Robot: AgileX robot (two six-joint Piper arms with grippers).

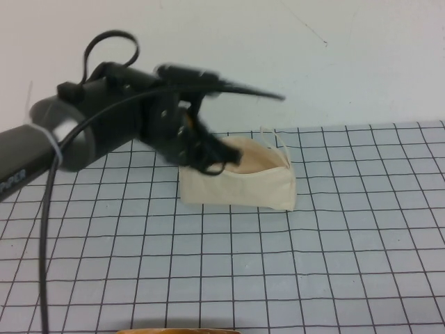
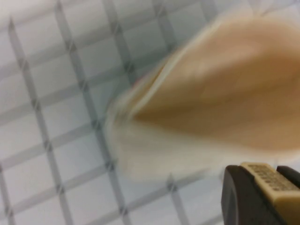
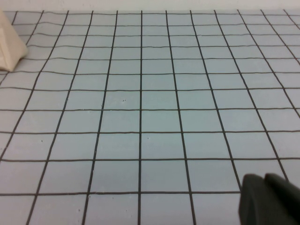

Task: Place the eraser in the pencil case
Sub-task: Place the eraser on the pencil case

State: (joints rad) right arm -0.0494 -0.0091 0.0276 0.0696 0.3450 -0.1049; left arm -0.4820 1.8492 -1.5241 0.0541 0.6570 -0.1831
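Note:
The pencil case (image 1: 240,186) is a cream fabric pouch lying on the grid mat with its mouth open, showing the pinkish-beige lining (image 2: 225,89). One corner of it shows in the right wrist view (image 3: 9,51). My left gripper (image 1: 208,158) hovers over the left end of the open mouth. In the left wrist view it (image 2: 265,182) is shut on the eraser (image 2: 276,187), a small cream-yellow block with dark marks, held just above the pouch's edge. My right gripper (image 3: 269,197) is shut and empty, low over the bare mat to the right of the pouch, out of the high view.
The grey grid mat (image 1: 334,264) covers the table up to a white wall behind it. The left arm's black cable (image 1: 45,229) hangs down at the left. A tan edge (image 1: 177,330) shows at the mat's near side.

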